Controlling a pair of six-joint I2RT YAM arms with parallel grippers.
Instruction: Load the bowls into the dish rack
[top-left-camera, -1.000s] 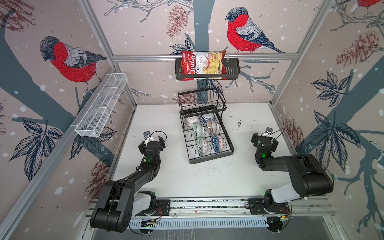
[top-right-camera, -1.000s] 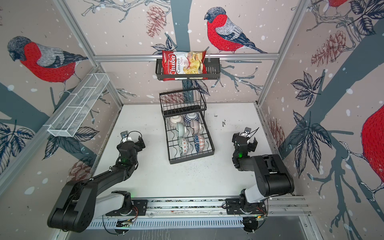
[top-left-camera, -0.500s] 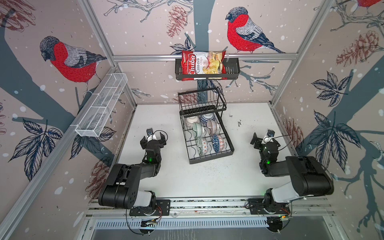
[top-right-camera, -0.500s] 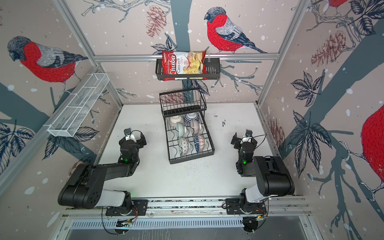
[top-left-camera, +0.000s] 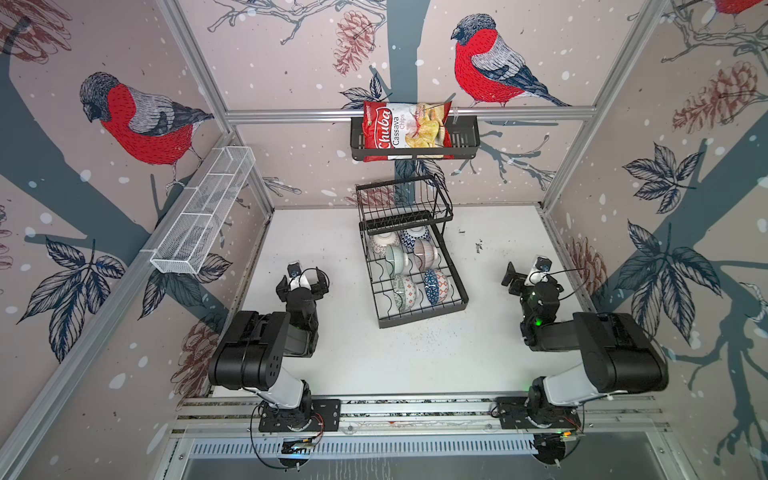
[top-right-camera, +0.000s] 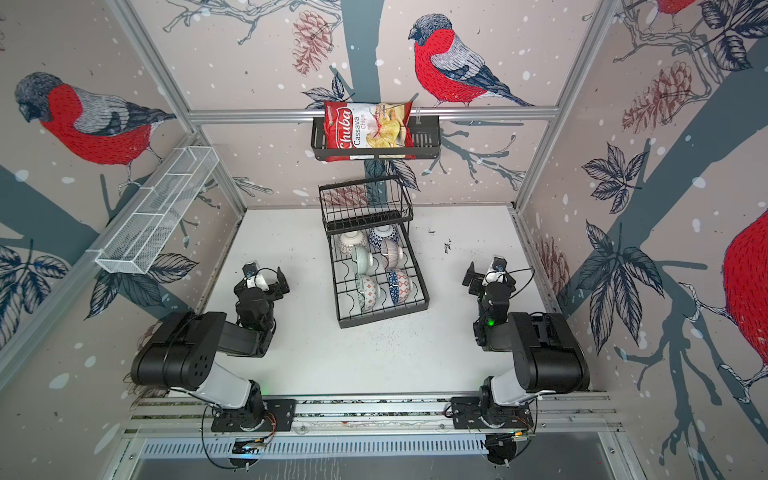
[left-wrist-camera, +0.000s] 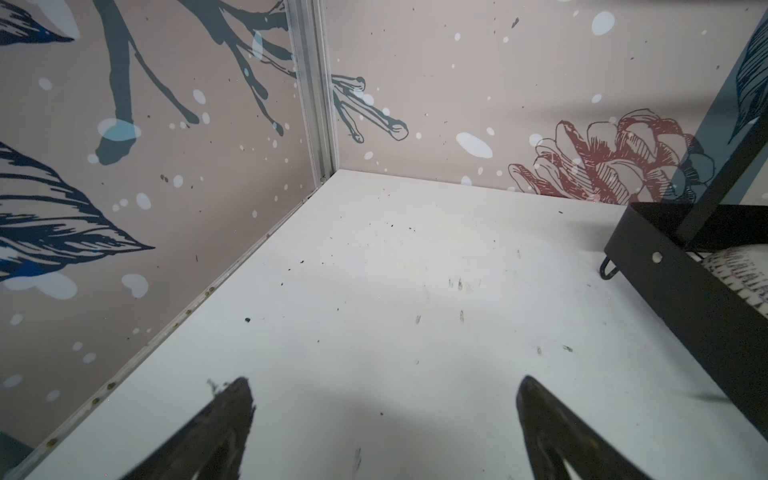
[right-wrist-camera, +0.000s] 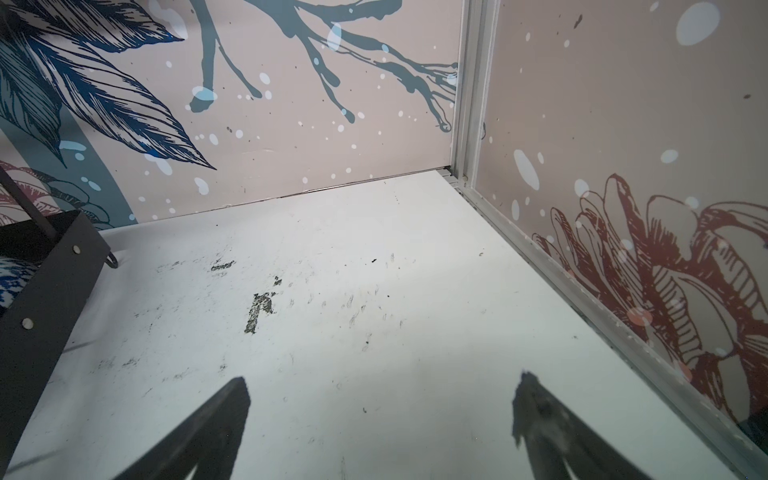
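Both arms sit folded back low over the tabletop (top-left-camera: 374, 365), one on each side of the dish rack (top-left-camera: 424, 311) and well apart from it. The left tool (top-left-camera: 302, 286) is released, jaws spread wide with only bare white surface between the fingers (left-wrist-camera: 224, 419) in its wrist view. Same deal with the right tool (top-left-camera: 532, 278): jaws wide apart, gripping nothing, just scuffed tabletop between them. The bowls (top-left-camera: 424, 254) are all in the rack's lower tier, tipped on edge in the wavy slots in two rough rows, and I can make out at least six in both top views. A dotted white one and a blue triangle one sit at the far end, under the raised basket tier, and the orange patterned ones are nearest the arms. I can't spot a bowl anywhere on the tabletop itself. The rack stands a bit skewed, mid-tabletop towards the back wall. Up on that wall a black basket (top-left-camera: 461, 141) holds a chip bag (top-left-camera: 399, 131), and a white mesh trough (top-left-camera: 199, 216) hangs on the left wall.
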